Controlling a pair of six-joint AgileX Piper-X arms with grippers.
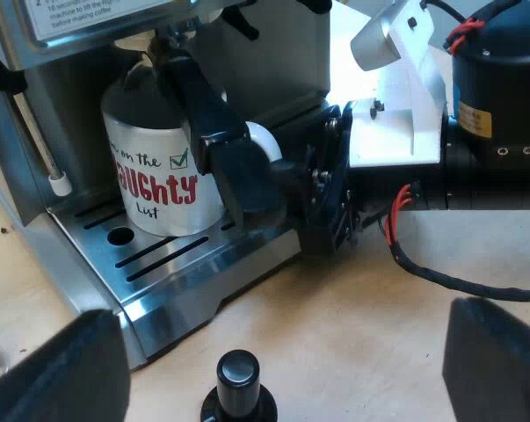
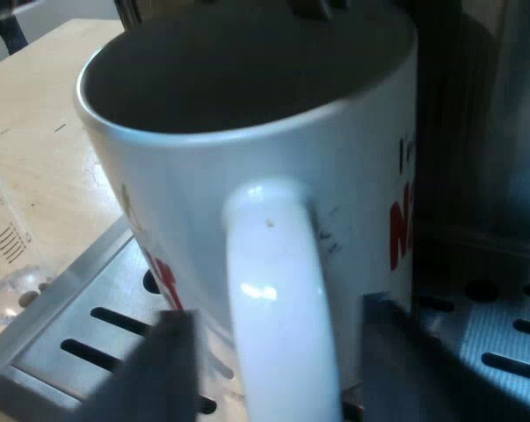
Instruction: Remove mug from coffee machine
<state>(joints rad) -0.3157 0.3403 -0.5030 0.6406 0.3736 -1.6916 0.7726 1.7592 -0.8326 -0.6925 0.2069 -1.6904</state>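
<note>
While on tray (image 1: 203, 268), mug (image 1: 150, 176) (red "NAUGHTY")

Found mug (image 1: 155, 180) standing upright on drip tray (image 1: 172, 259) of espresso machine (image 1: 23, 132), tucked under its front. Noted right gripper (image 2: 282, 365) astride the handle (image 2: 278, 281), seemingly not touching. Spotted tamper (image 1: 238, 387) on table (image 1: 352, 325) just before the tray.

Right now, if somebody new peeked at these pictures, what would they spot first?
The white mug with big red letters, standing on the slotted drip tray of the espresso machine. My right gripper is open, one black finger on each side of the mug's handle. A tamper with a black knob stands on the wooden table before the machine.
</note>
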